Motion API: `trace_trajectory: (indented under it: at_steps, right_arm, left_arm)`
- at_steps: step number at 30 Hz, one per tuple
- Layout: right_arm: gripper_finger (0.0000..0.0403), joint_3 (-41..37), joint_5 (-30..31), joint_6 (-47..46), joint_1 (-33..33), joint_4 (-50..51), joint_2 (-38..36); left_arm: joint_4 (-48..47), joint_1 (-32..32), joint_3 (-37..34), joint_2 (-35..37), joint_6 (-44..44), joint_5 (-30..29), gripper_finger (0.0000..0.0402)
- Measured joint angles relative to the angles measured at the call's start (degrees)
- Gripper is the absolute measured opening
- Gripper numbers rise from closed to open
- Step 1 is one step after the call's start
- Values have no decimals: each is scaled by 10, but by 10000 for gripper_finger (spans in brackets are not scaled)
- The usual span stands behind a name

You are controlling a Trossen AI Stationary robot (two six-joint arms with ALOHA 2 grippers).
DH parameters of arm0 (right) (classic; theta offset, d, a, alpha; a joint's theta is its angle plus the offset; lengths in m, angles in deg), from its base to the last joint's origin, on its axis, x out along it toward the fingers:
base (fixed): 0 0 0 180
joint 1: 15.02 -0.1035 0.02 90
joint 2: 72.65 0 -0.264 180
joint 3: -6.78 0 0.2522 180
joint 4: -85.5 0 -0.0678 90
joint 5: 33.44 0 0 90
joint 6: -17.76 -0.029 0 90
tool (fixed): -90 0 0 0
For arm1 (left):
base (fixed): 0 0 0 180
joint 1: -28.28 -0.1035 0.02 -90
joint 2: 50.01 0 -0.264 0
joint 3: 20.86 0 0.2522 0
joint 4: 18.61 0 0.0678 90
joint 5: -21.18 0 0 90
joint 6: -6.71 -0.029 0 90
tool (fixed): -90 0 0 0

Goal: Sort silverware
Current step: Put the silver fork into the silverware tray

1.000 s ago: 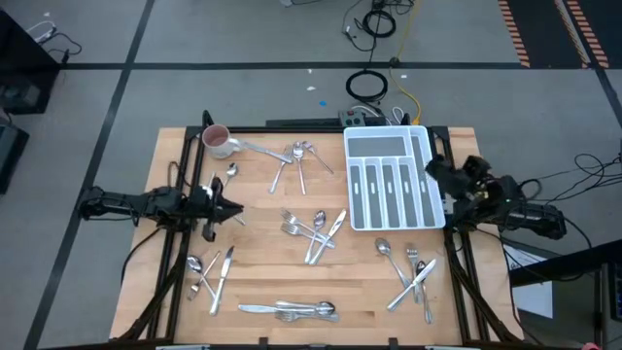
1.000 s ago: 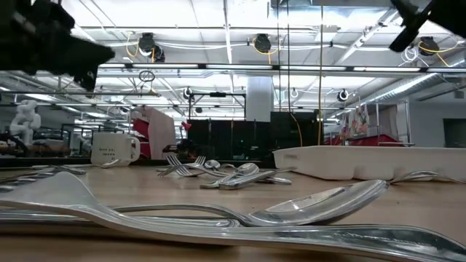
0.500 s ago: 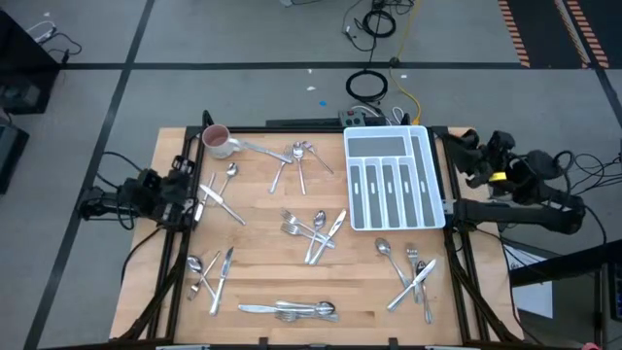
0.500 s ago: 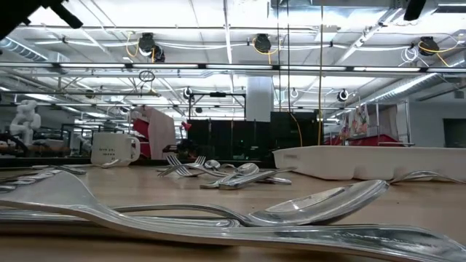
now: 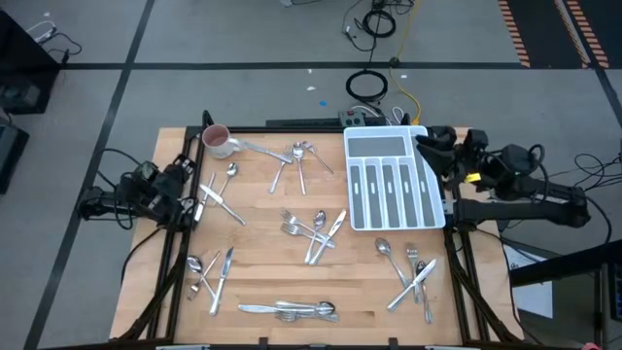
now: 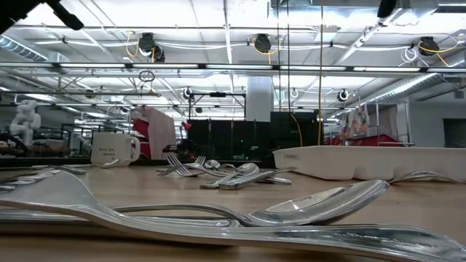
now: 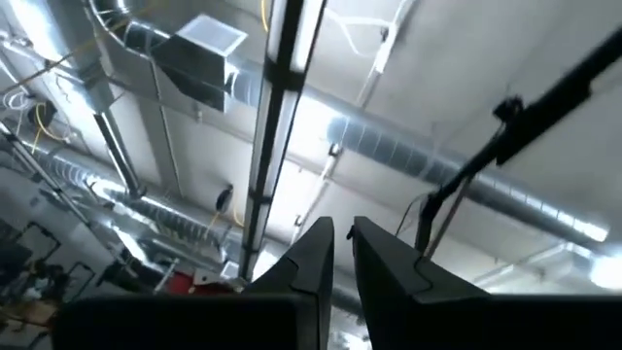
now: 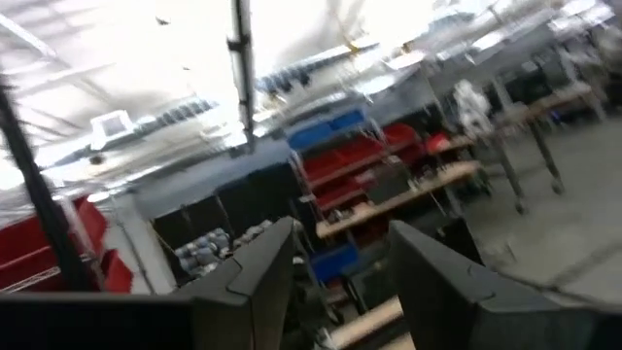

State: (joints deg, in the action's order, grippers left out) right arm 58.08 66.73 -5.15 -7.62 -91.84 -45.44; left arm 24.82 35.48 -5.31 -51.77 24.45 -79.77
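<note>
The silverware lies in loose groups on the wooden table: a middle heap [image 5: 313, 228], a far group [image 5: 296, 156], a near row [image 5: 292, 309], a pile at the near right [image 5: 413, 272] and pieces at the left [image 5: 209, 267]. In the low view a fork [image 6: 320, 204] lies closest. My left gripper [image 5: 183, 183] is drawn back at the table's left edge, tipped up toward the ceiling, its fingers almost together [image 7: 342, 243] and holding nothing. My right gripper [image 5: 428, 144] hovers over the tray's far right corner, open [image 8: 340, 262] and holding nothing.
The white compartmented tray [image 5: 348, 185] stands at the table's far right; it shows as a low white wall [image 6: 364, 161] in the low view. A pink-and-white mug [image 5: 216, 141] stands at the far left corner. Bare wood lies between the groups of silverware.
My left gripper has pulled back from above the left-hand silverware to the table's left edge and tipped upward. My right gripper drew away from the tray toward the far right, then swung back over the tray's far right corner. No silverware has moved.
</note>
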Motion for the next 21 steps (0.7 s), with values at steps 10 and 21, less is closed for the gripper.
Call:
trace_trajectory:
  at_steps: [10, 21]
  right_arm:
    - [162, 49, -16, 60, 0, 9, 42]
    - [162, 75, -8, 88, 0, 104, 68]
  left_arm:
    - [158, 0, 21, 0, -33, -65, 50]
    - [113, 0, 22, 0, -49, -70, 50]
